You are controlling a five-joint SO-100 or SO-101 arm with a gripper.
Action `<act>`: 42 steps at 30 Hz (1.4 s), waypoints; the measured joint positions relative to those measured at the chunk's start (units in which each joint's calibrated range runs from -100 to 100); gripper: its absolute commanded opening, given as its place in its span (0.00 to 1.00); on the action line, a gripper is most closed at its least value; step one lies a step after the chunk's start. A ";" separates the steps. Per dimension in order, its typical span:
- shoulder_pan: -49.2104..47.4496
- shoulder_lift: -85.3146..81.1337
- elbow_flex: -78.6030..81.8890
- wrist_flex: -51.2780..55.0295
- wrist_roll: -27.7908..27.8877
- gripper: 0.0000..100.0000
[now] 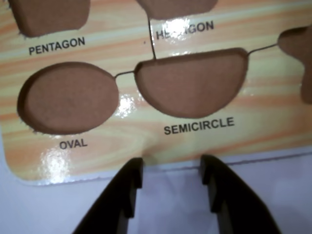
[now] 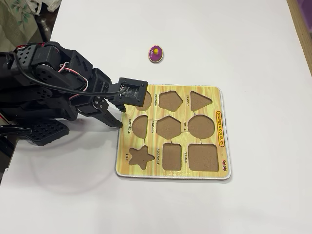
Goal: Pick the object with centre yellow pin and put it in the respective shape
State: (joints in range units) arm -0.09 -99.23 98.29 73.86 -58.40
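In the wrist view, my gripper [image 1: 171, 168] stood apart at a moderate gap, holding nothing, with both dark fingers [image 1: 127, 187] rising from the bottom edge over bare white table [image 1: 292, 195]. Their tips sat just short of the near edge of the yellow shape board [image 1: 146, 141]. Right beyond them lay the semicircle cutout [image 1: 192, 83], and to its left in this view the oval cutout [image 1: 68, 97], labelled OVAL, empty and brown inside. The pentagon cutout [image 1: 48, 14] showed at the top left corner of the picture, partly cropped. I could not see the purple piece here.

In the fixed view, the arm [image 2: 48, 92] reached in from the left edge of the table, and the gripper [image 2: 116, 121] hung at the board's [image 2: 219, 165] left edge, near its upper left corner. The oval purple piece with the yellow knob [image 2: 156, 53] lay on the table [image 2: 243, 44] beyond the board's top edge, well apart from the gripper and the board. The oval cutout [image 2: 146, 100] was partly hidden by the wrist camera block [image 2: 130, 90].
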 measured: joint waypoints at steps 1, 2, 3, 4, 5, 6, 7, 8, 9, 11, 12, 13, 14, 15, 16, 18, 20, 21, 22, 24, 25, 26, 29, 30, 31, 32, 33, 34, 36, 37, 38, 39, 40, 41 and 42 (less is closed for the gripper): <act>0.00 0.00 0.00 0.00 0.00 0.15; 0.00 0.00 0.00 0.00 0.00 0.14; 0.00 0.00 0.00 0.00 0.00 0.14; 0.00 0.00 0.00 0.00 0.00 0.14; 0.00 0.00 0.00 0.00 0.00 0.14; 0.00 0.00 0.00 0.00 0.00 0.14; 0.00 0.09 0.00 0.00 0.00 0.14; 0.00 0.17 0.00 0.00 0.00 0.14; 0.00 0.17 0.00 0.00 0.00 0.14; 0.00 0.26 0.00 0.00 0.00 0.14; 0.00 0.26 0.00 0.00 0.00 0.14; -0.09 0.26 0.00 0.00 -0.05 0.14; -0.09 0.43 0.00 0.00 -0.10 0.14; -0.09 0.69 0.00 0.00 -0.10 0.14; -0.09 1.89 -0.27 0.00 -0.10 0.14; 0.00 5.07 -1.89 -0.09 -0.10 0.14; 0.00 8.68 -4.50 -0.09 -0.10 0.14; -0.09 11.00 -6.29 -0.09 -0.10 0.14; -0.28 13.14 -7.91 0.00 -0.10 0.14; -0.47 17.87 -12.32 1.29 -0.10 0.14; -0.47 20.19 -14.21 1.37 -0.10 0.14; -0.47 23.02 -16.91 1.37 -0.10 0.14; -0.47 30.41 -25.18 1.37 -0.10 0.14; -0.47 32.65 -27.07 1.37 -0.10 0.14; -0.47 34.97 -29.68 1.37 -0.10 0.14; -0.47 37.03 -32.55 1.37 0.10 0.14; -0.47 38.83 -34.89 1.37 0.10 0.14; -0.56 41.07 -37.77 1.37 0.16 0.14; -2.25 45.02 -42.54 1.37 0.10 0.14; -3.84 47.34 -45.23 1.37 -0.05 0.14; -4.96 48.97 -47.12 1.37 0.10 0.14; -6.45 50.86 -49.01 1.46 0.31 0.14; -8.23 53.01 -51.26 1.46 0.00 0.14; -10.10 55.07 -53.06 1.46 0.21 0.14; -11.60 56.87 -54.50 1.46 0.16 0.14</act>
State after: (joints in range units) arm -11.69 -42.35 43.79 75.32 -58.24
